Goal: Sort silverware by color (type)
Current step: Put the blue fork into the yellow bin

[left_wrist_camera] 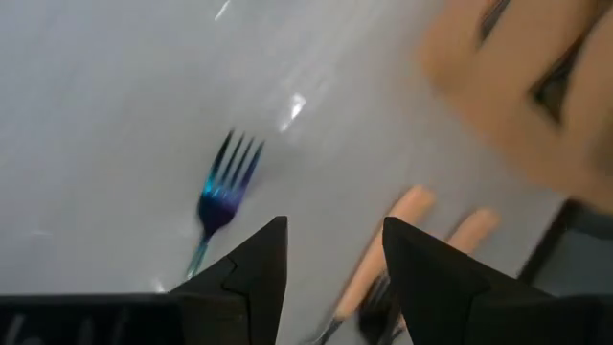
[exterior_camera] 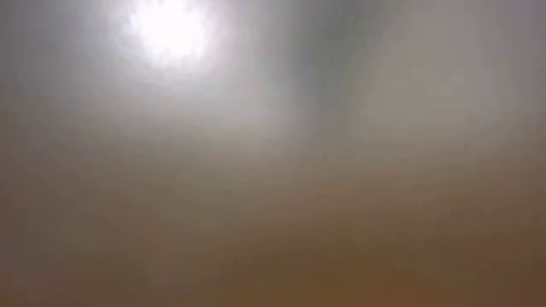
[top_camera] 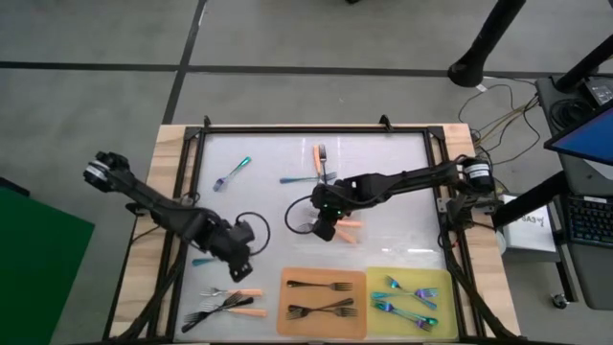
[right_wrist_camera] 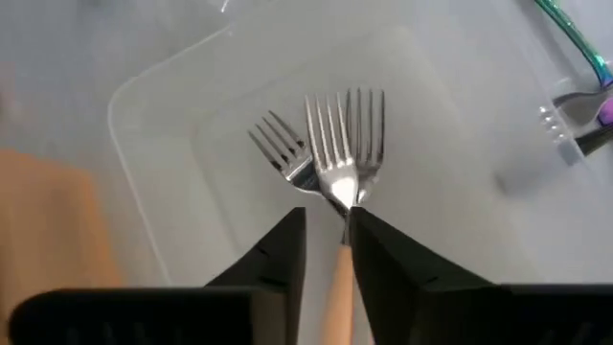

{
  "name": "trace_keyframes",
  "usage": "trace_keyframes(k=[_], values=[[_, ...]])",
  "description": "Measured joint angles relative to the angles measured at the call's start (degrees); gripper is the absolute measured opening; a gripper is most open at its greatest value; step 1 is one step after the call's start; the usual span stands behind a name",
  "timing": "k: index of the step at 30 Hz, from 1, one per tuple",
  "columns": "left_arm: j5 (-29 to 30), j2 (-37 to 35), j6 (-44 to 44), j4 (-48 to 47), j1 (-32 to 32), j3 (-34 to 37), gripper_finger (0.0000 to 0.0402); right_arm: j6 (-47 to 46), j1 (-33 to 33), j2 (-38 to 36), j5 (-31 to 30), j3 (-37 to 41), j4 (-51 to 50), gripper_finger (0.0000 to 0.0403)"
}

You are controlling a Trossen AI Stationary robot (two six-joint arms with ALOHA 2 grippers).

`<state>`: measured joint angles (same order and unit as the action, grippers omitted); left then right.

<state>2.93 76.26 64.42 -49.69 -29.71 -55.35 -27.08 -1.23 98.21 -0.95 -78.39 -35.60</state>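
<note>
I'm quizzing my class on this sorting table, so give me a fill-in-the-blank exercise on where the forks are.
1. The black forks lie on the ____ mat.
2. The iridescent forks lie on the ____ mat.
3. Between the right gripper fingers passes a fork with an ____ handle.
4. The left gripper hovers beside an iridescent ____.

Missing words: orange; yellow; orange; fork

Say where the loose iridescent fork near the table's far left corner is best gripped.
Grip the iridescent fork mid-handle, coming straight down from above. It lies flat and alone on the table, slanted, handle end toward the far side, so the fingers should close across the thin handle.
</note>
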Motion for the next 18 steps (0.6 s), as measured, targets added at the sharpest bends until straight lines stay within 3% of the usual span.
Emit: trace_keyframes(k=[3,10,18], values=[[-0.05,0.95,0.64,-2.42,-1.84,0.39,0.0155,-1.88,0.0,-0.32,1.86,-0.06,-0.18,0.0098],[-0.03,3.69,1.18,-3.8,-3.61,4.43,0.0155,-3.03,0.09,-2.02,14.63,-1.89,-0.61,0.0118],[-2.58,6.88,7.99,-2.89,-3.59,8.79,0.0155,-2.53,0.04,-4.04,14.95,-4.52,-1.85,0.0099]])
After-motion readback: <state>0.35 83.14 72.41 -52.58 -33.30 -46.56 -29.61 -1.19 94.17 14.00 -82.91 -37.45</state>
